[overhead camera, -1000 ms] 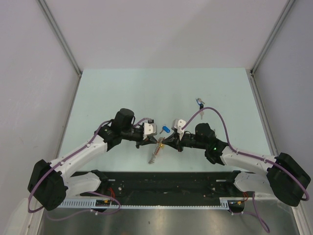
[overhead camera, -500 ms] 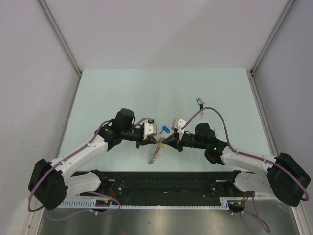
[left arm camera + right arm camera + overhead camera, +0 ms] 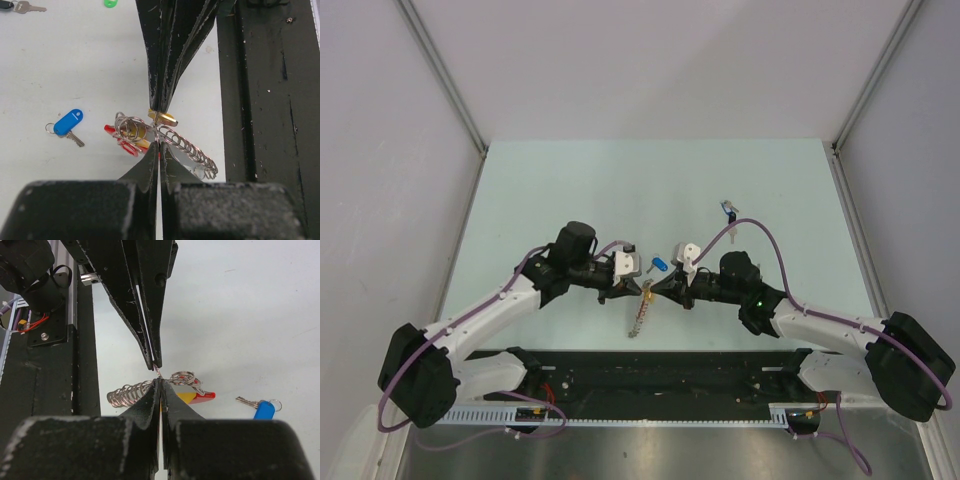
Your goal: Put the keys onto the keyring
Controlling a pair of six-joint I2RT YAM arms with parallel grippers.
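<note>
Table (image 3: 570,190), pale green and flat, is seen filling the middle of the top view, with a black rail (image 3: 660,368) set along its lower edge. A white-and-black left arm (image 3: 490,310) and right arm (image 3: 820,325) are reached inward from the lower corners, so that the left gripper (image 3: 159,146) and the right gripper (image 3: 160,384) are brought tip to tip just below the centre of the frame. Both are seen fully closed, jaws pressed flat together.

The left gripper appears to be pinched on a wire loop of the silver-grey, coiled, chain-like keyring (image 3: 192,150), which is trailed from the tips toward the rail. Its red curved band (image 3: 117,134) is seen left of the coil in the left wrist view. The right gripper's tips are set at a thin wire beside a small yellow-headed key (image 3: 162,118); whether wire or key is pinched cannot be told.

A small silver key with a bright blue plastic head (image 3: 67,122) is found loose on the table just right of centre, near the keyring. A green key head (image 3: 110,3) and a dark-headed silver key (image 3: 22,6) are cut by the upper edge, well apart from the work.

Threading is judged to be in hand, with most keys not yet on. Next, the wire loop would need to be held firm and parted, so that a key's hole can be slid along it without the ring being let slip.
</note>
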